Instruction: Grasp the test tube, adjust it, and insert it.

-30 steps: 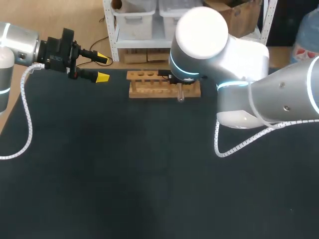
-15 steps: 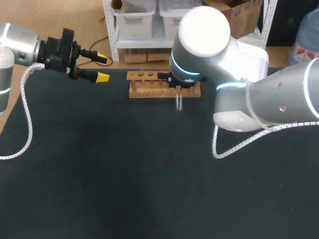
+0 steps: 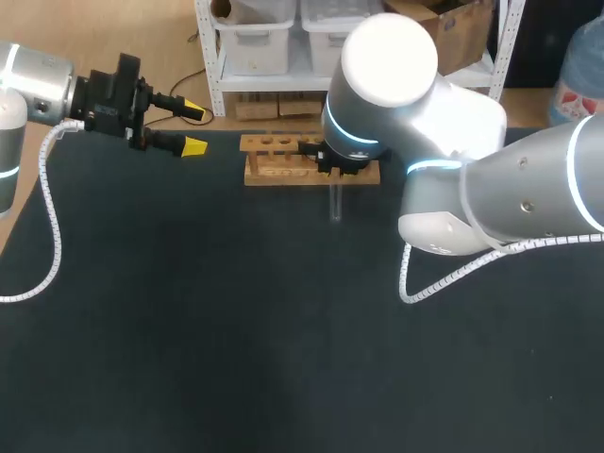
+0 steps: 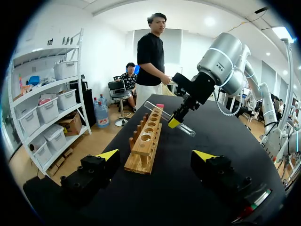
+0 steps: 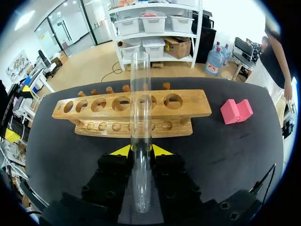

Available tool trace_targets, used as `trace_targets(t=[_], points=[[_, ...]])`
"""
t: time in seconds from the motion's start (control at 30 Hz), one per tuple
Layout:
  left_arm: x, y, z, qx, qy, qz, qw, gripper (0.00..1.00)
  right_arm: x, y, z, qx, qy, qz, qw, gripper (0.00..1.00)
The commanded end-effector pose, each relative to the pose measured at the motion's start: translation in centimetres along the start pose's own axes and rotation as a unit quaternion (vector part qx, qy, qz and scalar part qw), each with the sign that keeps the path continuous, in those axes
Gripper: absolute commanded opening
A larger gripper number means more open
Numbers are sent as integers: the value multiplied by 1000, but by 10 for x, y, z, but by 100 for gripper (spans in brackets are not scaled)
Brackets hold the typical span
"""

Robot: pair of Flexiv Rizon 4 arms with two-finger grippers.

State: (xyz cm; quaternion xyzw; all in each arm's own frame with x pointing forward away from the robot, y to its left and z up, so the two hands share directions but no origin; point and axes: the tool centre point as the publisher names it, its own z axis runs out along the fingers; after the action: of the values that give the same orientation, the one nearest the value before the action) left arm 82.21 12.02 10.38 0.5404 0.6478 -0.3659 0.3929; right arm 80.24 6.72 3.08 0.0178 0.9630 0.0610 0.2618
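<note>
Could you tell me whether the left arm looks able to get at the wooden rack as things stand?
Probably yes: the open left tool faces the rack's near end with only bare table between; the right tool, holding the test tube, sits farther along.

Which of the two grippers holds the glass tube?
The right gripper, by the wooden rack: it is shut on the test tube. The left gripper is open and empty.

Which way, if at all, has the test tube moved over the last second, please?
Yes: the test tube has come down a little, toward the table.
</note>
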Motion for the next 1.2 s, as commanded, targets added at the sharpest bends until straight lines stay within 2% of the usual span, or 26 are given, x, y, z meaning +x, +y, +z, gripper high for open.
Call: trace_targets(t=[0.03, 0.6, 0.9, 1.2], points=[[0, 1, 0, 1, 0, 0, 1000, 100, -1, -1, 4, -2, 5, 0, 1000, 0], [0, 1, 0, 1, 0, 0, 1000, 100, 3, -1, 4, -5, 13, 0, 1000, 0], [0, 1, 0, 1, 0, 0, 1000, 100, 1, -2, -22, 10, -16, 10, 1000, 0], [0, 1, 0, 1, 0, 0, 1000, 100, 10, -4, -52, 25, -34, 20, 999, 0]])
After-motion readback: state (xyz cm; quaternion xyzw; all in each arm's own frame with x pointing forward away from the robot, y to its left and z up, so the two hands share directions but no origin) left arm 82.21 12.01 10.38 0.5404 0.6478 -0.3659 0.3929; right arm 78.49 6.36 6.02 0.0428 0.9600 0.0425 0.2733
